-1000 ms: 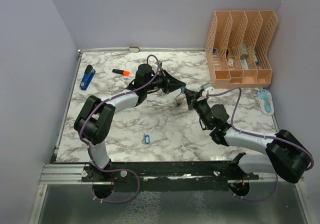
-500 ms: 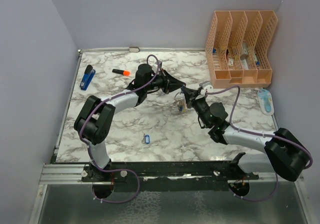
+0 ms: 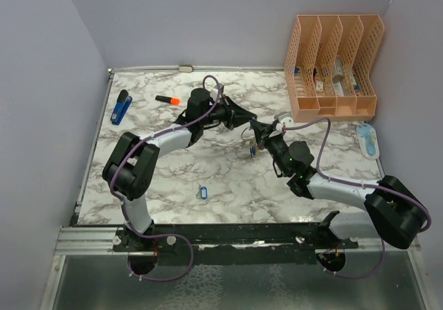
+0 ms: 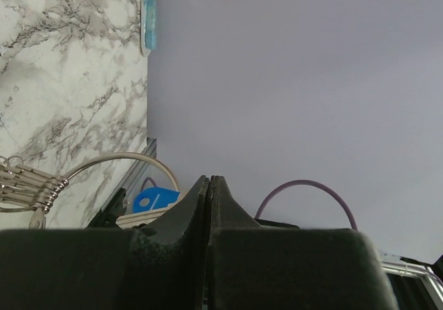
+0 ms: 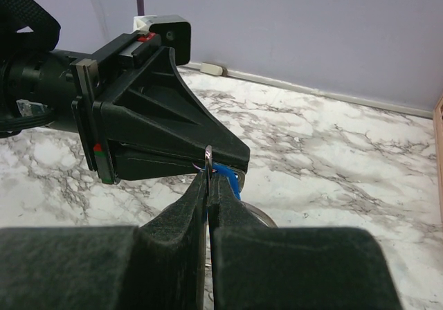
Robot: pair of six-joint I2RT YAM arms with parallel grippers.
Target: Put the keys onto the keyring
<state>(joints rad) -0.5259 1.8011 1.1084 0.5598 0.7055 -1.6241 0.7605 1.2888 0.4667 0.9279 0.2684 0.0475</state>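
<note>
Marble counter [image 3: 208,168], middle: left pincer [image 4: 209,180] shut, hold unseen, meets right pincer [image 5: 208,173] nipped on keyring [image 5: 207,159] wire, likely steadying it aloft for threading; one key [image 3: 201,192] lies toward near edge.

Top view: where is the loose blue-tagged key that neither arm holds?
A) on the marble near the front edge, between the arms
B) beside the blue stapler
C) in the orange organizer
A: the key lies alone on the marble table toward the arms' bases, far from the stapler and the organizer.
</note>
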